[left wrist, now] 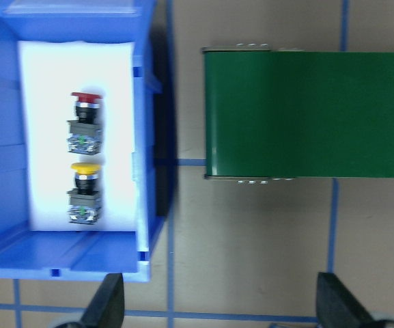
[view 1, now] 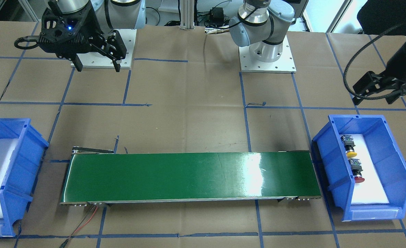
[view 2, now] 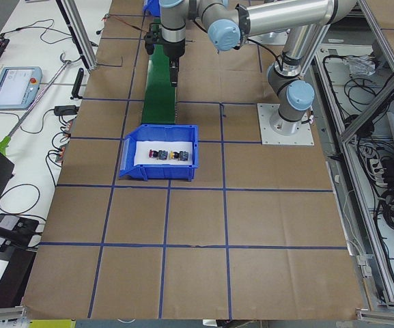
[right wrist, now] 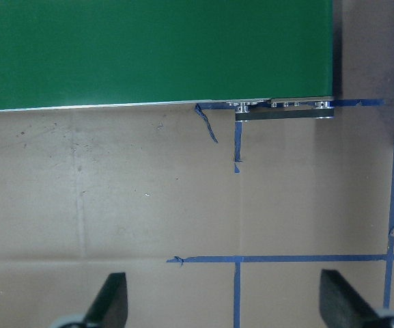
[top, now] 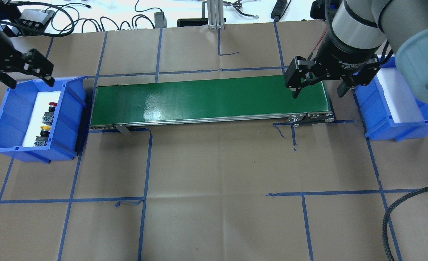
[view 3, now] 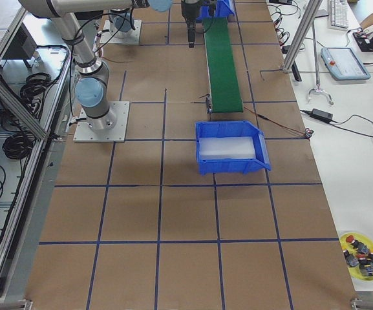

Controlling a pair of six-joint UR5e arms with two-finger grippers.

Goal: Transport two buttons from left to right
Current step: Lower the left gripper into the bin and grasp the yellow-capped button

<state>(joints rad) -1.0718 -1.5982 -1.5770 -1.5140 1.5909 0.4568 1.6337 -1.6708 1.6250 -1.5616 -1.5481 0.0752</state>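
Two buttons lie side by side on white foam in the blue bin (top: 70, 108) at the robot's left. The red-capped button (top: 50, 110) is farther from the robot and the yellow-capped button (top: 42, 134) nearer. Both also show in the left wrist view, the red one (left wrist: 85, 123) and the yellow one (left wrist: 85, 195), and in the front view, yellow (view 1: 348, 146) and red (view 1: 357, 170). My left gripper (top: 29, 80) is open and empty, hanging above the bin's near end. My right gripper (top: 319, 90) is open and empty above the table on my side of the green conveyor's (top: 206, 99) right end.
A second blue bin (top: 377, 123) with bare white foam stands at the conveyor's right end. The belt carries nothing. Brown paper with blue tape lines covers the table. The two arm bases (view 1: 267, 58) stand on the robot's side of the table.
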